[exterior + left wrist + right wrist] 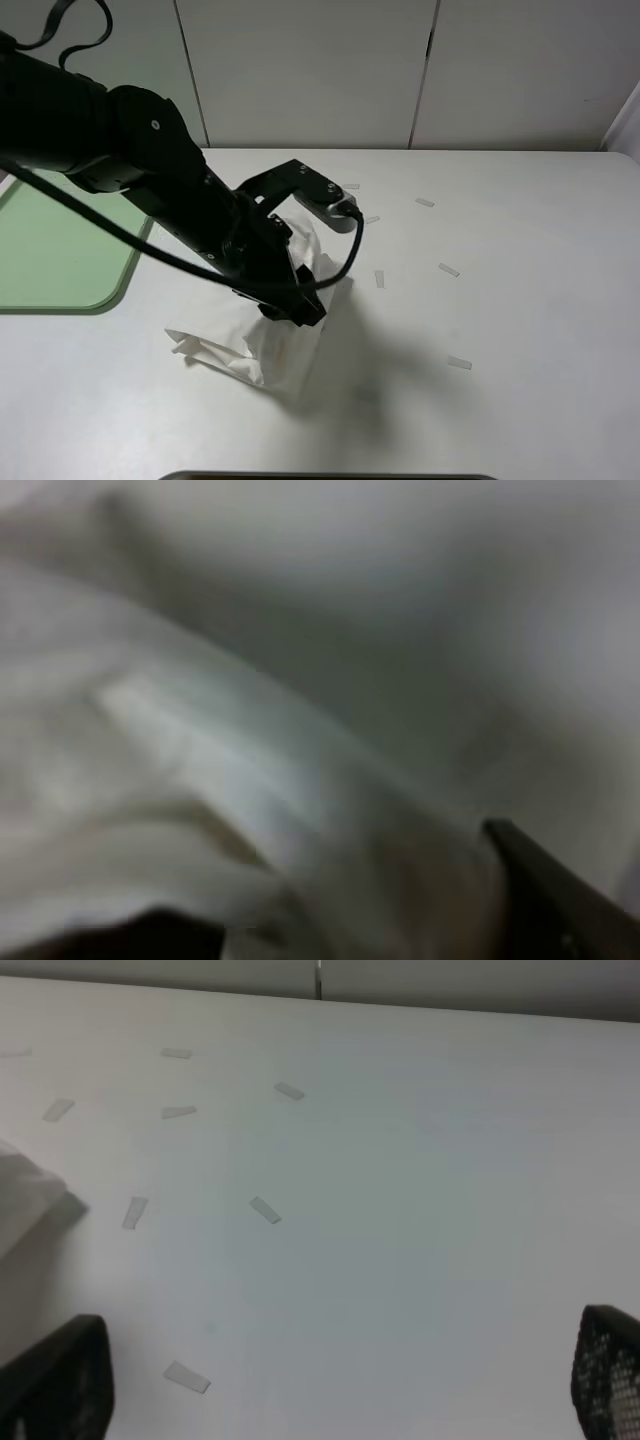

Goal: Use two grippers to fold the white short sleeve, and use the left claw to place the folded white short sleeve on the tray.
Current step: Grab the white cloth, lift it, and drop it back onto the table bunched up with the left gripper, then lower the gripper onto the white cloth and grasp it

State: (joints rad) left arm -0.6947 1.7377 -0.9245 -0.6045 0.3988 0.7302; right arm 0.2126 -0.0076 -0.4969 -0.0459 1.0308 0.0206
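The left pincer [305, 308] presses into the shirt [270, 345], which lies bunched at the worktop's [520, 300] centre, with the tray [55, 250] at nine o'clock. Whether its fingers grip the cloth I cannot tell; the wrist view is blurred. The right pincer [340, 1380] gapes wide, holding nothing. Best to pinch several soft, creased cotton layers together before lifting towards the smooth, rounded pale-green plastic.
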